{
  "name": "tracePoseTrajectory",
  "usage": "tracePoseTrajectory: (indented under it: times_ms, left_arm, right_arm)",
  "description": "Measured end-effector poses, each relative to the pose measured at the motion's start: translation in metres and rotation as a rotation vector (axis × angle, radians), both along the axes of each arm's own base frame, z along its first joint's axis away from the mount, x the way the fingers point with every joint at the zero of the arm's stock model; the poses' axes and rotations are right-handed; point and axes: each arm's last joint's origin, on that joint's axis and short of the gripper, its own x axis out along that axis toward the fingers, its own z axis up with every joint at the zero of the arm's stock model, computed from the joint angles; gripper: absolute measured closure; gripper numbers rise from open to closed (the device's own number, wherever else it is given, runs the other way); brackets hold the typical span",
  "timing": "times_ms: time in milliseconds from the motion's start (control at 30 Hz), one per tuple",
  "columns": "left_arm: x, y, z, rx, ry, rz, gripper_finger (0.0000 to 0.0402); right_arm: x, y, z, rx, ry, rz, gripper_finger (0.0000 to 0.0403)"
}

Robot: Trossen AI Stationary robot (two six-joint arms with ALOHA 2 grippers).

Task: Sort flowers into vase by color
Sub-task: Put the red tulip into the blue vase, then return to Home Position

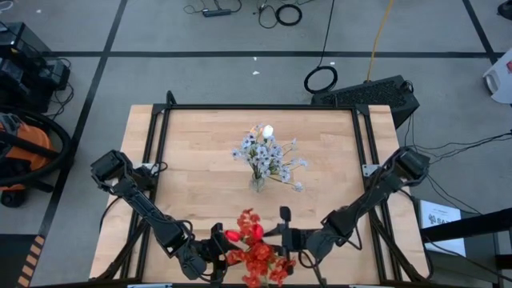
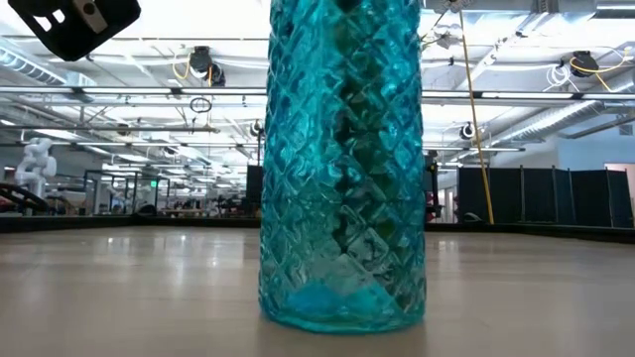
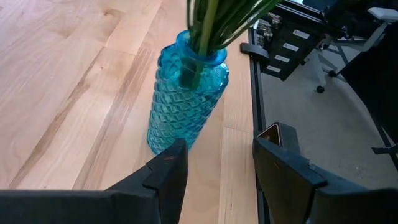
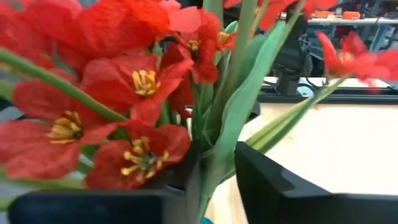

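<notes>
A blue glass vase (image 3: pixel 183 93) with a diamond pattern stands at the table's near edge (image 2: pixel 342 169) and holds red blooms (image 1: pixel 254 250) on green stems. My left gripper (image 3: pixel 217 174) is open just left of it, fingers aimed at the vase's lower part and touching nothing. My right gripper (image 4: pixel 217 180) is at the bunch's right side (image 1: pixel 290 238), opening around a green stem among the red flowers (image 4: pixel 130 81). A clear vase (image 1: pixel 257 183) at the table's middle holds pale bluish-white sprays (image 1: pixel 268 152) and one white bud. My right gripper has a green stem with its leaf (image 4: pixel 214 165) between its two fingers, just above the blue vase's mouth. The fingers come level from the table's right side, across the stem. The stem stands roughly upright, with its red blooms above the fingers.
The table's near edge rail and a dark bracket (image 3: pixel 292 43) lie close behind the blue vase. Bare wood (image 1: pixel 192 168) lies to the left and right of the clear vase. A dark arm part (image 2: pixel 74 25) hangs in the upper corner of the low view.
</notes>
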Motion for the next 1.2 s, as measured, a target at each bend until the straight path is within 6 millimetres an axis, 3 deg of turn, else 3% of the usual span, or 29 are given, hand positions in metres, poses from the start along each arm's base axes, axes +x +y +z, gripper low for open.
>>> tracePoseTrajectory:
  times_ms: [233,533,833,967,1200]
  left_arm:
    - [0.000,0.000,0.000,-0.001,0.000,0.000,0.0215]
    - [0.000,0.000,0.000,-0.003,-0.002,0.000,0.0215]
    - [0.000,0.000,0.000,0.000,0.000,-0.001,0.0215]
    - [0.000,0.000,0.000,-0.005,0.005,-0.010,0.0215]
    - [-0.003,-0.002,-0.003,-0.001,0.071,-0.119,0.0215]
  right_arm:
    - [0.002,-0.007,0.003,-0.013,0.003,-0.018,0.0250]
    - [-0.020,-0.013,0.026,-0.016,0.072,0.000,0.0204]
    - [-0.054,-0.025,0.044,0.008,0.234,0.036,0.0202]
    - [-0.070,-0.035,0.046,-0.062,0.334,0.031,0.0204]
    - [-0.081,-0.037,0.042,0.058,0.438,-0.005,0.0204]
